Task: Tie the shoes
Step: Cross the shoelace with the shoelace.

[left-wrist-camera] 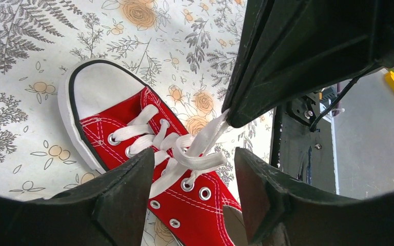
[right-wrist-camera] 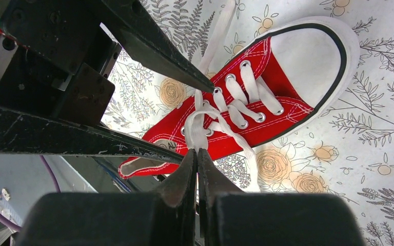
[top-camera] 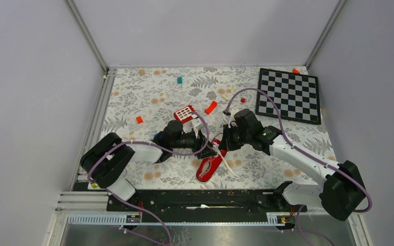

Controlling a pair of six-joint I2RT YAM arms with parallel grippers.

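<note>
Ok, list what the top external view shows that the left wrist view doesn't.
Only top external: the chessboard and the red block with white squares. Only left wrist: the eyelets, and the right gripper pinching a lace. Both: the red sneaker on the floral table.

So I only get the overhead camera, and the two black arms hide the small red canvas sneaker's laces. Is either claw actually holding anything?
Observer: Yes. The right gripper is shut on a white lace, holding it lifted above the small red canvas sneaker.
Operator: And the left one?
Observer: The left gripper is open, straddling that lace and gripping nothing.
Operator: Any bow yet?
Observer: No bow shows, and the silver eyelets nearest the ankle are empty.
</note>
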